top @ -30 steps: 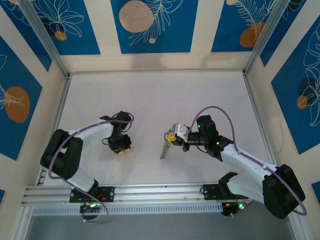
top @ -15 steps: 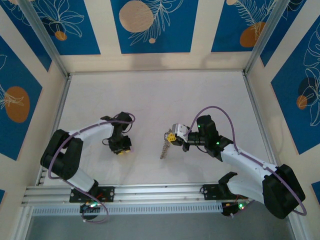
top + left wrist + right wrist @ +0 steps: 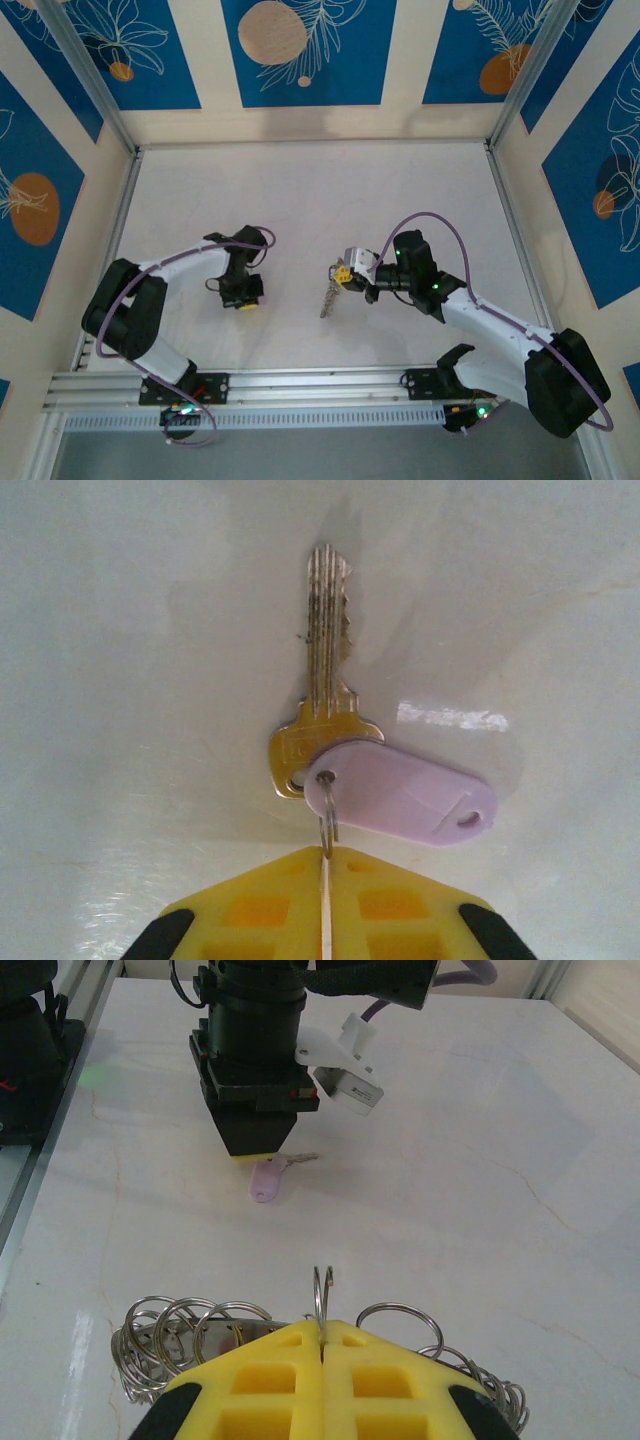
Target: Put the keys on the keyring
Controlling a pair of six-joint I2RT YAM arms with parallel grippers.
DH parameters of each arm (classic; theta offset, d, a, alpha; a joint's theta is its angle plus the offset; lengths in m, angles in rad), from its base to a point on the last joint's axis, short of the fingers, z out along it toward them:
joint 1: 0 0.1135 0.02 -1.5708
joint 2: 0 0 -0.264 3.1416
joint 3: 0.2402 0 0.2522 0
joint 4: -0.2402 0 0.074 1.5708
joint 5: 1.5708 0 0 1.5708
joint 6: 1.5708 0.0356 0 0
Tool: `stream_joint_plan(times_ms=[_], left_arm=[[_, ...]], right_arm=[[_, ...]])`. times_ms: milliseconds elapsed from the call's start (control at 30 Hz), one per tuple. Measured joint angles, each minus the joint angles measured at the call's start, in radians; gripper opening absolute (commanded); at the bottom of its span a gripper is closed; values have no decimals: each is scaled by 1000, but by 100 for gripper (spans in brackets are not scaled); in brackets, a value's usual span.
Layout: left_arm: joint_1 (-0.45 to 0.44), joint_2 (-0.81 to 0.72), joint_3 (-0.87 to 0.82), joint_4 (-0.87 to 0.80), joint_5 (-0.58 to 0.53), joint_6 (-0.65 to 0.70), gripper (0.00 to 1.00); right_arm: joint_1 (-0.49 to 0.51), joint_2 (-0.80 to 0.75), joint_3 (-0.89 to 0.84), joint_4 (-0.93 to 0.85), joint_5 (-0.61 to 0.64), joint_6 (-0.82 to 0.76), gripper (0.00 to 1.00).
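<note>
Pale tabletop [image 3: 320, 190] seen from above: the left hand [image 3: 243, 296] sits low at the surface, well apart from the right hand [image 3: 343, 272], which holds the keyring [image 3: 328, 298] dangling. At the left wrist, that hand is pinched closed on one small split ring [image 3: 325, 798] joining one brass key [image 3: 322, 660] and one lilac tag [image 3: 400, 795], both at the tabletop. At the right wrist, the closed hand grips one upright loop of the keyring amid silvery loops [image 3: 185, 1322] too overlapped to count. The pickup probably wants a firm pinch and a straight lift, so the little ring cannot slip.
</note>
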Motion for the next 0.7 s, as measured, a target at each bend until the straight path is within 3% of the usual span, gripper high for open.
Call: stream_joint_plan(times_ms=[233, 400, 700], left_arm=[[-3, 13, 13, -8, -19, 47, 17], [-5, 27, 24, -9, -34, 74, 17], [-6, 28, 33, -10, -46, 93, 1]], right_arm=[[0, 0, 0, 0, 0, 0, 0], [0, -2, 0, 0, 0, 1, 0], [0, -5, 0, 1, 0, 4, 0]])
